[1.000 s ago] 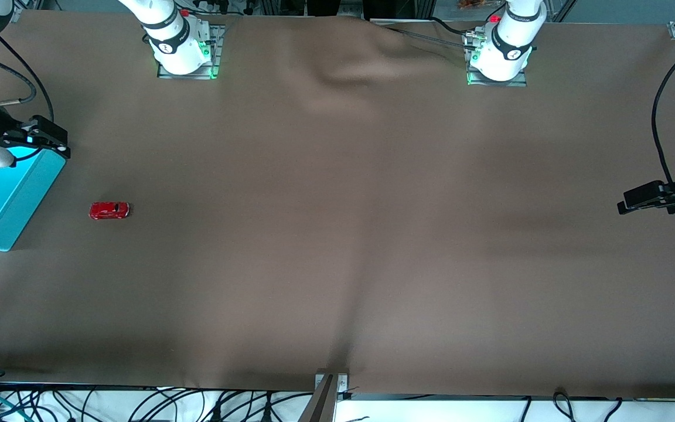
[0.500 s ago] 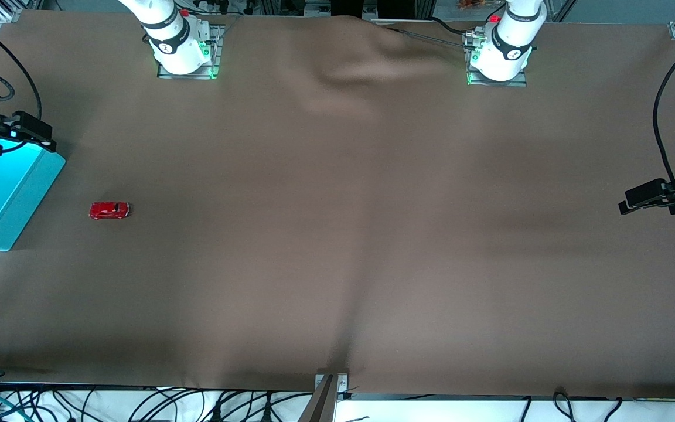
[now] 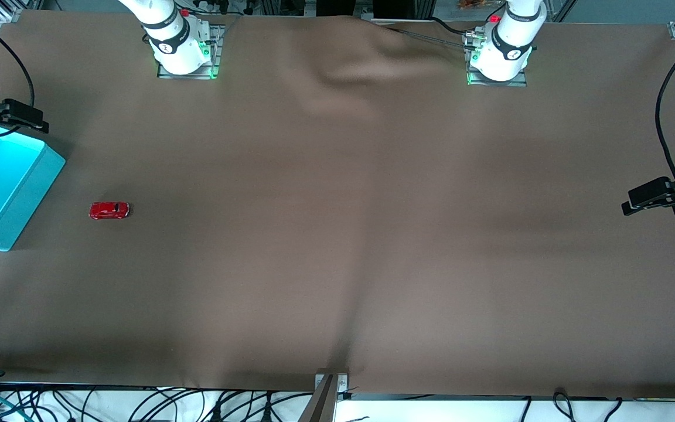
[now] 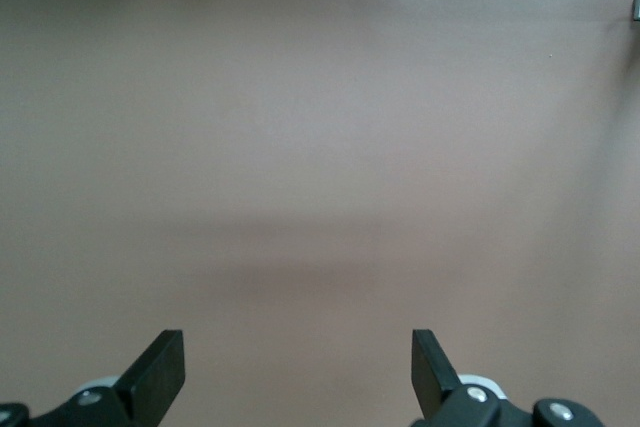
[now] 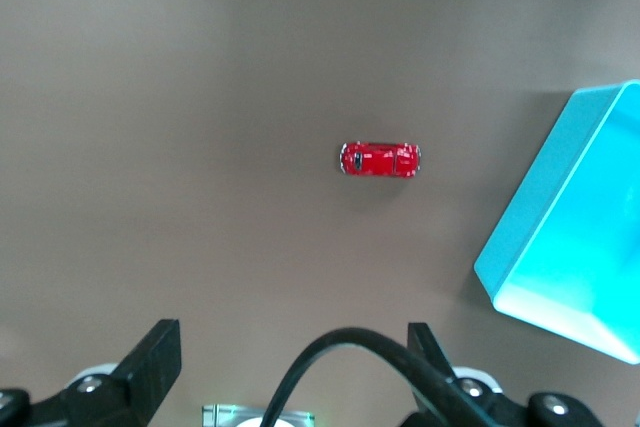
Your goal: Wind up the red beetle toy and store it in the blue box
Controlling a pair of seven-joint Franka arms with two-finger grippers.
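The red beetle toy (image 3: 109,210) sits alone on the brown tabletop (image 3: 337,234), at about 3 o'clock from the blue box (image 3: 3,187) and just clear of it. Its long axis runs from 9 to 3 o'clock in the front view; which end leads cannot be told. The right end effector (image 3: 12,114), fingers spread, hangs over the box's corner. The left end effector (image 3: 651,196), fingers also spread, waits at its own end. A slightly off-centre pinch could likely skid the tiny glossy car away.
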